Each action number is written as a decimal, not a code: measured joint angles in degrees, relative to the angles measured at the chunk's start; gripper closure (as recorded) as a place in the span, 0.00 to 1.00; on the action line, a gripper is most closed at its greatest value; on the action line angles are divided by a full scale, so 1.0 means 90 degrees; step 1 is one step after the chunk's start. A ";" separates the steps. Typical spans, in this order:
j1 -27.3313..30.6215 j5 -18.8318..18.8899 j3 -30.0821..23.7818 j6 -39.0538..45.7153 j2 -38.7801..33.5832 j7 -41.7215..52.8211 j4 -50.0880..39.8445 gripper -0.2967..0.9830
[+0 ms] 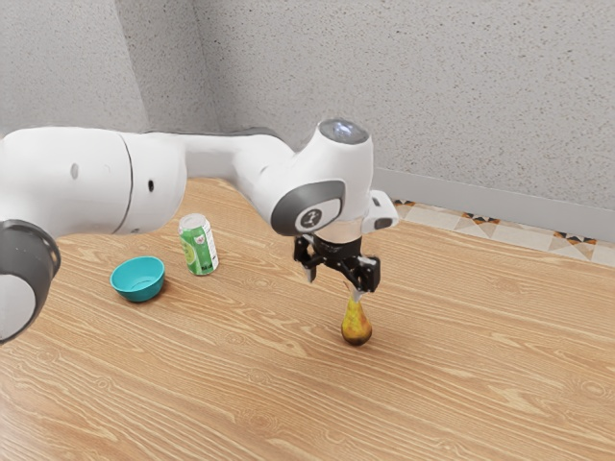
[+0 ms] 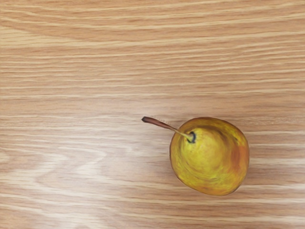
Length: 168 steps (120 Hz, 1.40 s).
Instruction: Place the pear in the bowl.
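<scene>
My gripper (image 1: 334, 282) is above the table, pointing down, its two fingers spread wide with nothing between them. The yellow-brown pear (image 1: 356, 325) stands upright on the wood just below the hand, its top close under the fingertip on the exterior view's right. From above, the wrist view has the pear (image 2: 212, 160) with its brown stem leaning to one side. A teal bowl (image 1: 138, 285) sits on the table toward the exterior view's left, well apart from the pear; no contents can be seen in it.
A green and white can (image 1: 199, 248) stands upright beside the bowl, between it and the hand. The wooden table (image 1: 461, 375) extends around these things, and a speckled wall (image 1: 442, 96) rises behind it. My arm reaches over from the exterior view's left.
</scene>
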 joint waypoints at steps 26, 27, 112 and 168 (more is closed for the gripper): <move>0.0002 0.0555 -0.0049 0.0861 0.0120 -0.0924 -0.0411 0.25; 0.0000 0.0560 -0.0055 0.0889 0.0121 -0.0954 -0.0415 0.25; 0.0158 0.0726 -0.0170 0.2433 0.0469 -0.2110 -0.0947 0.25; 0.0221 0.0877 -0.0175 0.2819 0.0740 -0.2270 -0.0897 0.30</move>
